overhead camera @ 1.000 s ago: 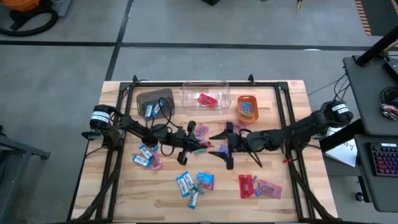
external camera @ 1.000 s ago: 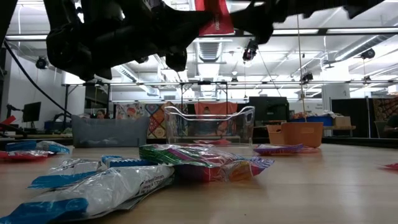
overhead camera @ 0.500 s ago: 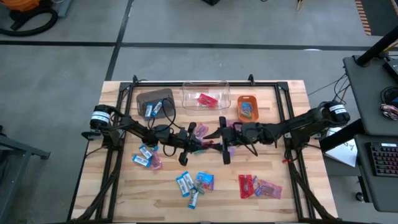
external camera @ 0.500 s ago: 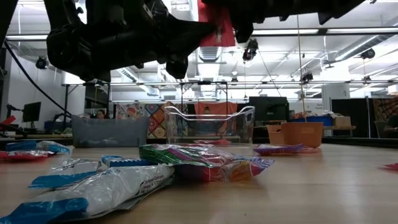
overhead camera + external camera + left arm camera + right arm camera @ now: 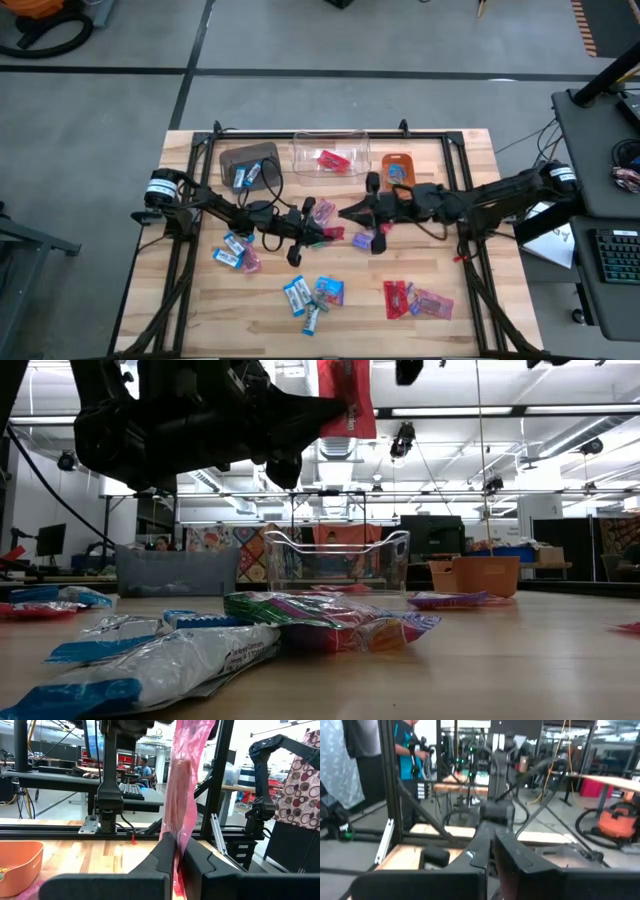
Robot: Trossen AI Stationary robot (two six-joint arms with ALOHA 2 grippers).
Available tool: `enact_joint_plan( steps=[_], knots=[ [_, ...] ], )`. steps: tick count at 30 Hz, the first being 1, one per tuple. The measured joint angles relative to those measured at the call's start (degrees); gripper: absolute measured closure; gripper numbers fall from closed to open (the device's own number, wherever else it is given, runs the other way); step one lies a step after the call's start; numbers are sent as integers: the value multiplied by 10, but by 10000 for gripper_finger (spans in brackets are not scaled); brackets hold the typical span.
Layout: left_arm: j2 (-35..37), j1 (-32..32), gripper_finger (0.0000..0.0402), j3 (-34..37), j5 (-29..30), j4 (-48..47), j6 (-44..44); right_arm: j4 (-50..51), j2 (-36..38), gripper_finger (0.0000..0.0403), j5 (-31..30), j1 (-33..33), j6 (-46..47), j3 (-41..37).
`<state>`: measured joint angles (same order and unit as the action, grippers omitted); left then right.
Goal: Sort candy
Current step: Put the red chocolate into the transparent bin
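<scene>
Left wrist view: left gripper [image 5: 177,851] clenched on a pink candy [image 5: 184,785], wrapper standing upright from the fingertips, raised above the tabletop's [image 5: 470,170] middle. Right gripper [image 5: 345,214] just beside, in front of the orange bin, fingers pressed together, empty.

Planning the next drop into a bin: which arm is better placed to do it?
Probably the left. Its hand is shut on a pink candy, held up off the table near the middle. The right hand looks shut and empty, hanging beside it in front of the orange bin.
</scene>
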<state>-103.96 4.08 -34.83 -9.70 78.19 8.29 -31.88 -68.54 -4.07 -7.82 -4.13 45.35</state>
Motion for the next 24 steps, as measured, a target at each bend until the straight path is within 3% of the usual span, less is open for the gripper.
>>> enact_joint_plan(
  steps=[4,10,18,24],
  knots=[
    [0,0,401,0,0,1,0,80,43,342,1,-1,36,1],
    [0,0,401,-2,17,5,-2,188,50,243,1,-14,103,-3],
    [0,-2,401,-12,28,7,-5,170,-21,128,0,-17,115,-5],
    [0,-2,401,-12,32,6,-5,90,-57,122,5,-15,90,-5]
  ],
)
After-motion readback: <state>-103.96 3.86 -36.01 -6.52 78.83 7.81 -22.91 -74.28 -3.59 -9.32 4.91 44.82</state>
